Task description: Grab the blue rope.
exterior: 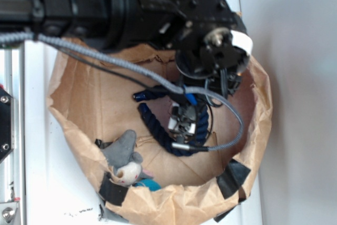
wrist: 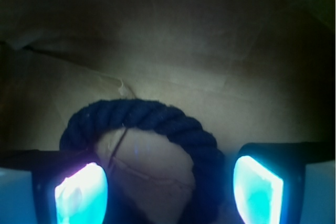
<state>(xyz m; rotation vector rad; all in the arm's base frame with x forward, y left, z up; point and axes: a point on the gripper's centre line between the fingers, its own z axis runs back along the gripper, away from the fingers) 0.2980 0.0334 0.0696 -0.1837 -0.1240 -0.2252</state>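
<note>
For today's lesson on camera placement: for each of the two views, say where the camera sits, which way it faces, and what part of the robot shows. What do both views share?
Exterior: above, looking down into the brown paper bag; the black arm and gripper show.
Wrist: on the gripper, facing the bag floor; two glowing fingers show, apart.
Shared: the blue rope, curving between the fingers.

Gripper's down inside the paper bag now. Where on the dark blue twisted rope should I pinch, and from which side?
Pinch the arched middle of the dark navy twisted rope, coming straight down from above. It lies curled flat on the brown paper bag, its curve already between the open gripper's glowing fingers.
</note>
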